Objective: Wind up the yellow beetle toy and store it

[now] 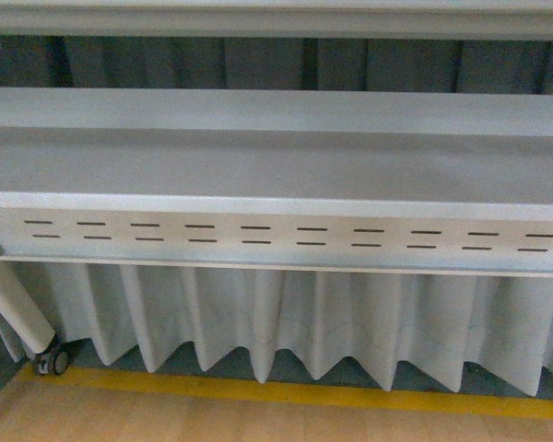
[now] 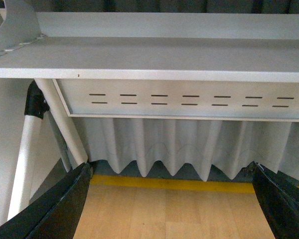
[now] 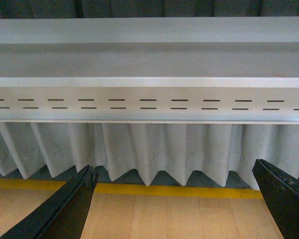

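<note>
The yellow beetle toy is out of view in all three pictures. My left gripper (image 2: 172, 199) is open, its black fingers (image 2: 60, 204) spread wide over a wooden floor with nothing between them. My right gripper (image 3: 174, 204) is likewise open and holds nothing, its dark fingers (image 3: 65, 209) far apart above the same floor. Neither arm shows in the front view.
A grey metal shelf unit (image 1: 276, 166) with a slotted front panel (image 1: 276, 235) fills the front view. A pleated white curtain (image 1: 286, 322) hangs below it, down to a yellow floor stripe (image 1: 286, 394). A white frame leg (image 2: 65, 124) and a caster wheel (image 1: 53, 361) stand at the left.
</note>
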You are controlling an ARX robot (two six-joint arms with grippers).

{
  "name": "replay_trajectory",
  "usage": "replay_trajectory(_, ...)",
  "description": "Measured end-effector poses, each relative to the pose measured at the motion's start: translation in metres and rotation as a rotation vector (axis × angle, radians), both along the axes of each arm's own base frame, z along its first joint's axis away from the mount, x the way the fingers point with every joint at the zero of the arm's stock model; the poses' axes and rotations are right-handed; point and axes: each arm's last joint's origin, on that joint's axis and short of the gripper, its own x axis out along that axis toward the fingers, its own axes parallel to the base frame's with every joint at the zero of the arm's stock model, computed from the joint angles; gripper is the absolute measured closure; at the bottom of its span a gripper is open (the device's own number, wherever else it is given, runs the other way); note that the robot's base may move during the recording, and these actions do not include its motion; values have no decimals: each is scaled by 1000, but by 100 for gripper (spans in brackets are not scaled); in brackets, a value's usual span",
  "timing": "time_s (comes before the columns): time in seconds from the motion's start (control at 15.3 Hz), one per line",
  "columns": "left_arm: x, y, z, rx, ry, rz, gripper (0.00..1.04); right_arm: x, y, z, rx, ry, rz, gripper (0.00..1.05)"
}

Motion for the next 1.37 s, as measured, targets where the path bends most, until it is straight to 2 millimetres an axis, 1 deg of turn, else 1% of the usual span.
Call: replay_trajectory(1.37,0,0,0,0,0,0,7,0,0,0,0,0,0,6)
